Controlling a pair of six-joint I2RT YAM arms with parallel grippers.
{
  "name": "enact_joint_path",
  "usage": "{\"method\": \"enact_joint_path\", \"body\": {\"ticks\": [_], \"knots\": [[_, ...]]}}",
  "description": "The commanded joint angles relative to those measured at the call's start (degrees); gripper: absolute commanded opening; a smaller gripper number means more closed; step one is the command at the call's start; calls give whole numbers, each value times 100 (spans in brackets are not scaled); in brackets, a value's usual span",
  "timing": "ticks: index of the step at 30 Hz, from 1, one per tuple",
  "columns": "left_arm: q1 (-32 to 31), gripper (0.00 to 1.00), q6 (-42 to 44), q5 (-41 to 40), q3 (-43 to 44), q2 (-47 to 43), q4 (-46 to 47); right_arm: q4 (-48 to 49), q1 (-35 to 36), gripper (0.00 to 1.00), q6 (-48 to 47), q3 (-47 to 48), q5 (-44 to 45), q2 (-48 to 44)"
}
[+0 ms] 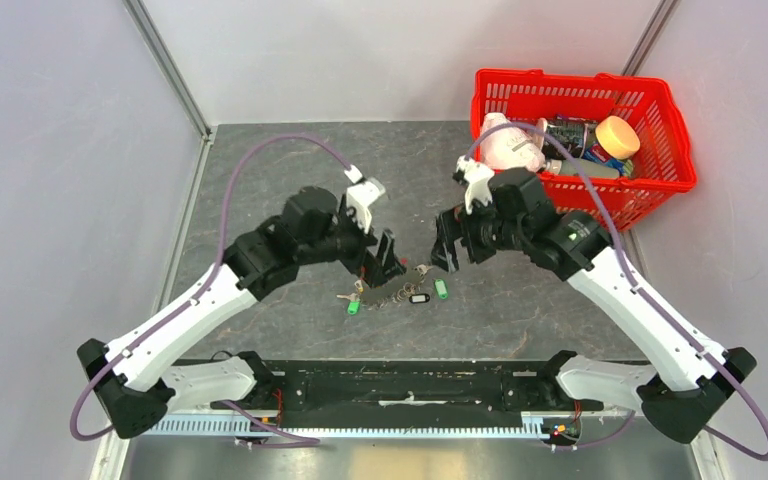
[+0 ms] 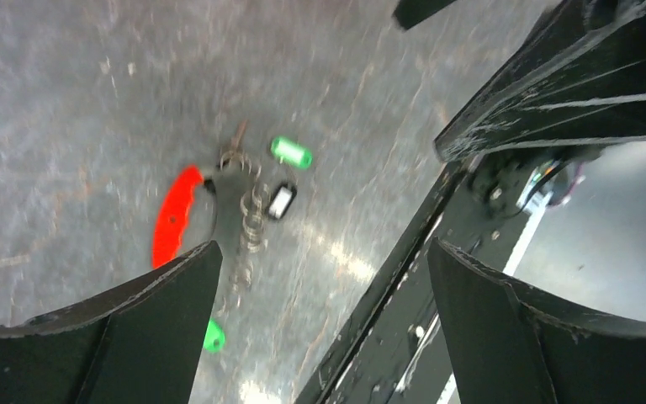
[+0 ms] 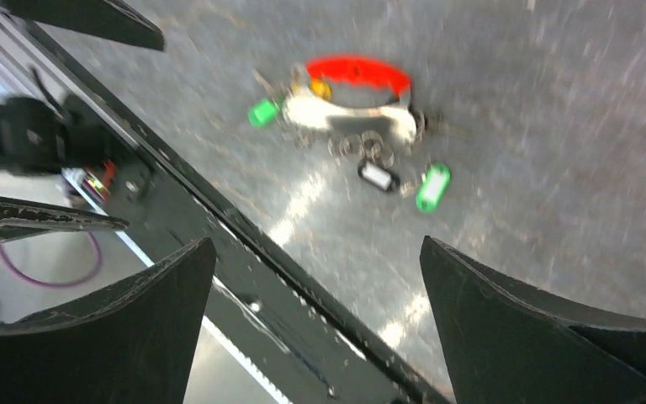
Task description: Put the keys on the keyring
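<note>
The keyring (image 3: 357,71) lies flat on the grey table, its red arc (image 2: 177,215) plain in both wrist views. The keys (image 1: 392,294) lie bunched against it, with green tags (image 3: 432,187) (image 2: 290,152), a black-and-white tag (image 3: 378,175) and a yellow tag (image 3: 320,87). Blur hides whether any key is threaded on the loop. My left gripper (image 1: 388,262) (image 2: 324,252) hangs open well above the left of the bunch. My right gripper (image 1: 447,248) (image 3: 317,244) is open too, above and right of the bunch. Neither holds anything.
A red plastic basket (image 1: 580,77) stands at the back right, holding a pink-and-white item (image 1: 510,145), a yellow-lidded jar (image 1: 617,137) and other clutter. A black mounting rail (image 1: 410,385) runs along the near table edge. Grey walls close in left, right and back.
</note>
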Motion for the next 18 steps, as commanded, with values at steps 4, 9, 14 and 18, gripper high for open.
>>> {"method": "enact_joint_path", "body": {"ticks": [4,9,14,18], "knots": [[-473,99,-324,-1551,-888,-301,-18,-380,174,99,42,-863,822,-609],[-484,98,-486,-1866,-1173,-526,-5,-189,175,99,459,-1357,1733,-679],[-484,97,-603,-1819,-1389,-751,199,-356,175,99,1398,-1151,3069,-432],[-484,94,-791,-1683,-1573,-868,405,-254,170,99,1244,-1147,3047,-487]]}}
